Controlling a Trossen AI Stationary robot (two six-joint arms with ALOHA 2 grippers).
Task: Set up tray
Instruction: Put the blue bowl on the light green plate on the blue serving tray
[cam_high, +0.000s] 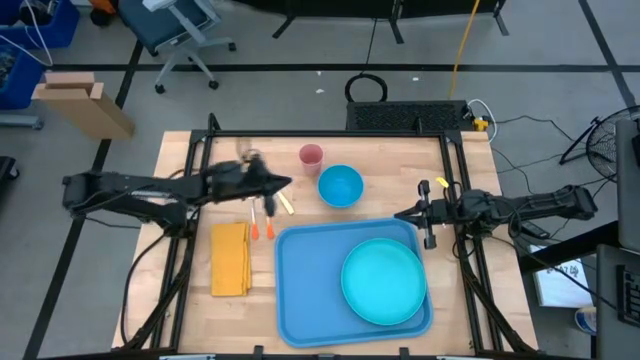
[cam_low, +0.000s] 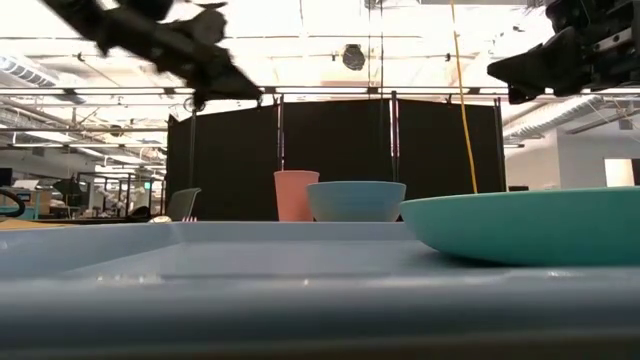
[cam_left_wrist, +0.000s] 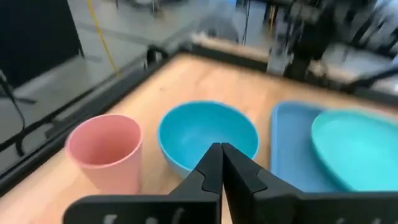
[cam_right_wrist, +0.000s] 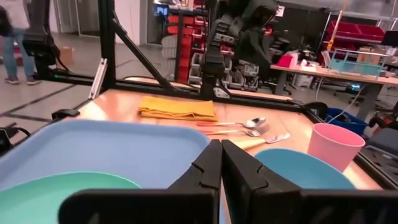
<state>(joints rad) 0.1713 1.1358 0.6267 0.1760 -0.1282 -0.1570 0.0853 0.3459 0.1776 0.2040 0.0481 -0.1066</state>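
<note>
The blue tray (cam_high: 310, 285) lies at the table's near middle, and a teal plate (cam_high: 383, 280) rests flat on its right half. Beyond it stand a blue bowl (cam_high: 340, 186) and a pink cup (cam_high: 311, 155). A folded yellow napkin (cam_high: 230, 258) lies left of the tray, with cutlery (cam_high: 265, 220) just beyond the napkin. My left gripper (cam_high: 288, 183) hangs shut and empty above the table, left of the bowl (cam_left_wrist: 208, 134) and above the cutlery. At the table's right edge my right gripper (cam_high: 398, 215) is shut on nothing and points level toward the left.
Black frame rails run along the table's left, right and far edges (cam_high: 330, 133). Bare wood shows between the napkin and the tray and at the far right corner (cam_high: 420, 160). A person (cam_right_wrist: 12, 43) stands far off in the room.
</note>
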